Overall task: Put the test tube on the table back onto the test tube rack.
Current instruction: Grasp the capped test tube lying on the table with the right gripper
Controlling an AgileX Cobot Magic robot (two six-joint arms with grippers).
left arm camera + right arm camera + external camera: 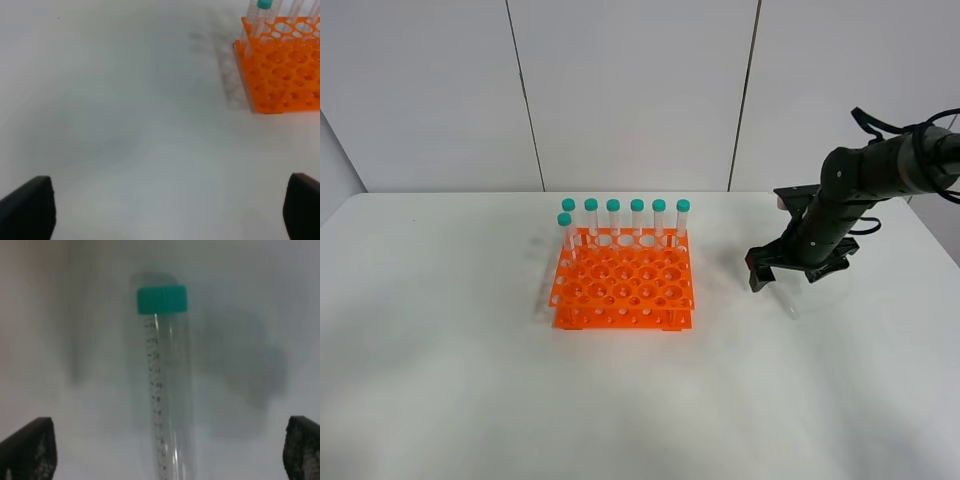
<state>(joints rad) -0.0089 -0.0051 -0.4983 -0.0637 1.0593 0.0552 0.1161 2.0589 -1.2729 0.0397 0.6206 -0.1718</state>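
A slim clear plastic test tube with a teal-green screw cap [167,390] lies flat on the plain white matte tabletop [440,350], to the right of the bright orange plastic rack with its grid of round holes [623,290] and well apart from it. The right arm's black gripper [790,282] hangs low over the tube with its fingers spread about as wide as they go, one on each side, gripping nothing. In the high view only the tube's faint clear body shows, on the near side of the gripper. The left arm's black gripper [162,210] is likewise wide open and empty, over bare table to the left of the rack. Seven matching capped tubes [625,220] stand along the rack's far side and far-left corner. The risks are mostly in the pickup. The tube is round and smooth, so fingers closing off-centre or too high could roll it away or let it squirt out. A hold near one end could let it droop when lifted. Later the pointed tip could miss a hole or knock a standing tube.
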